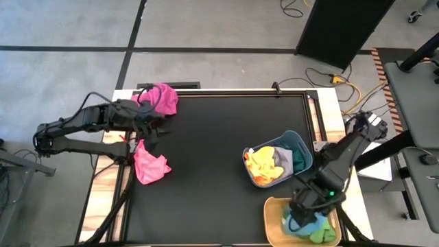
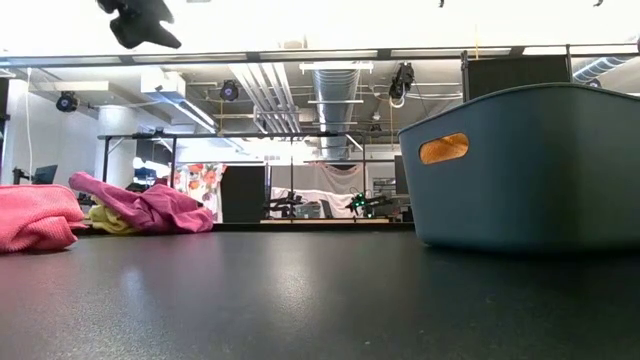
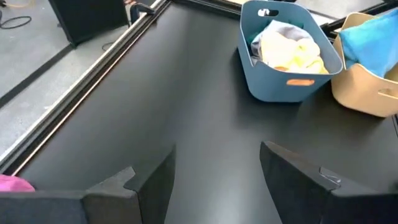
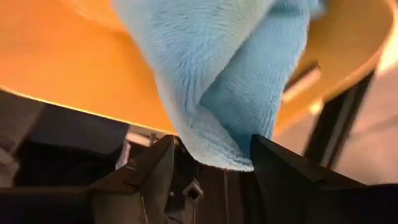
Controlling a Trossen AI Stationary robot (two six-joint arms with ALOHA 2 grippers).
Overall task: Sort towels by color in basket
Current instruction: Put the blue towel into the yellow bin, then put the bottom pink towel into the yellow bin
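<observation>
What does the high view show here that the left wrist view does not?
Only the high view shows the two pink towels at the table's left, one about midway along that side and one at the back edge, the left gripper between them, and the right gripper over the tan basket. Only the left wrist view shows the left gripper's open fingers above bare tabletop. Both show the blue basket holding yellow and grey towels, and the tan basket with a light blue towel.

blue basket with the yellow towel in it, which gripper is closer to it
Right. The right gripper hangs over the tan basket just beside the blue basket, with a light blue towel between its fingers. The left gripper is across the table, open, between two pink towels.
</observation>
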